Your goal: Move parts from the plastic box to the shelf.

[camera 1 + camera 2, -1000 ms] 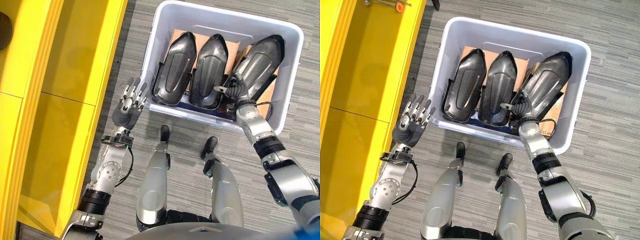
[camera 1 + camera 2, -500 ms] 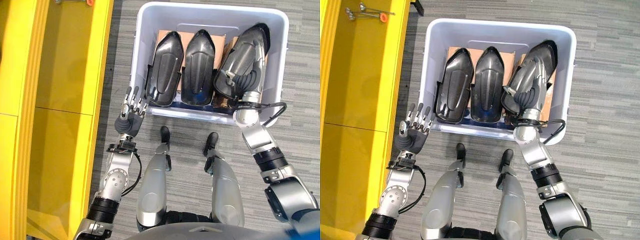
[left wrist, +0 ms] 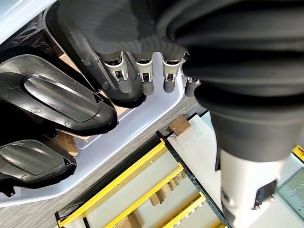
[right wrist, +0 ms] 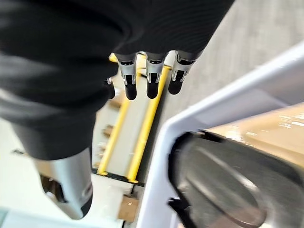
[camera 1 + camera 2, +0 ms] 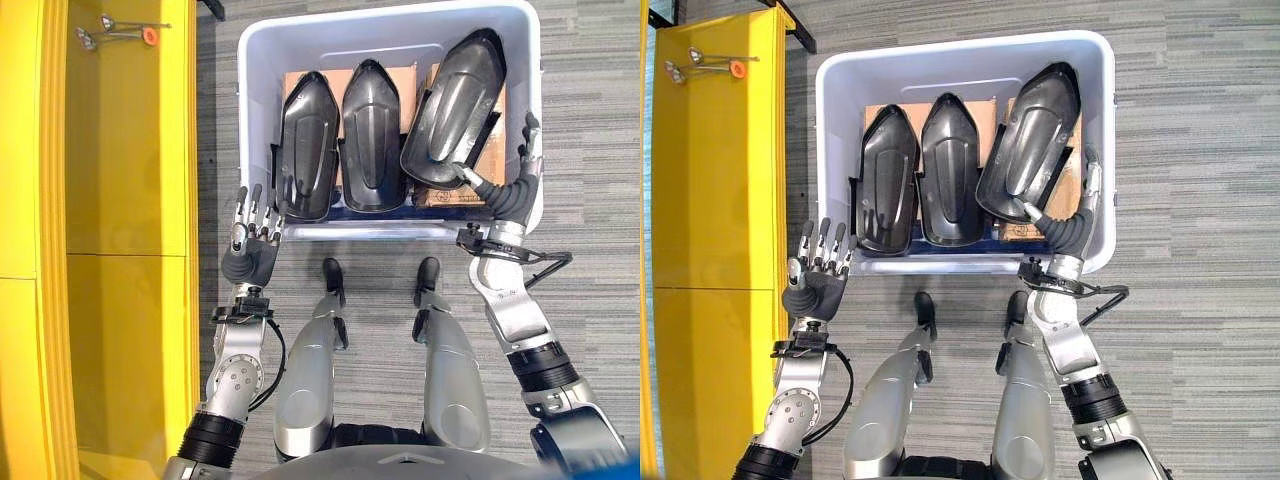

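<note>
A white plastic box (image 5: 385, 232) stands on the floor ahead, holding three long black parts on cardboard. The left part (image 5: 307, 145) and middle part (image 5: 370, 135) lie side by side. The right part (image 5: 455, 110) lies tilted, its near end raised. My right hand (image 5: 505, 195) is at the box's near right corner, open, fingers straight along the right wall and thumb at that part's near end. Its straight fingers (image 4: 147, 76) show beside the part (image 4: 223, 180) in the right wrist view. My left hand (image 5: 250, 262) is open outside the box's near left corner.
A yellow shelf (image 5: 120, 200) runs along the left side, a narrow strip of grey carpet between it and the box. A few small tools (image 5: 120, 28) lie at its far end. Open carpet lies right of the box.
The camera has shifted, so the box sits further left. My right hand has come off the right part's top and risen and turned, its fingers now along the right wall. The left hand stays open.
</note>
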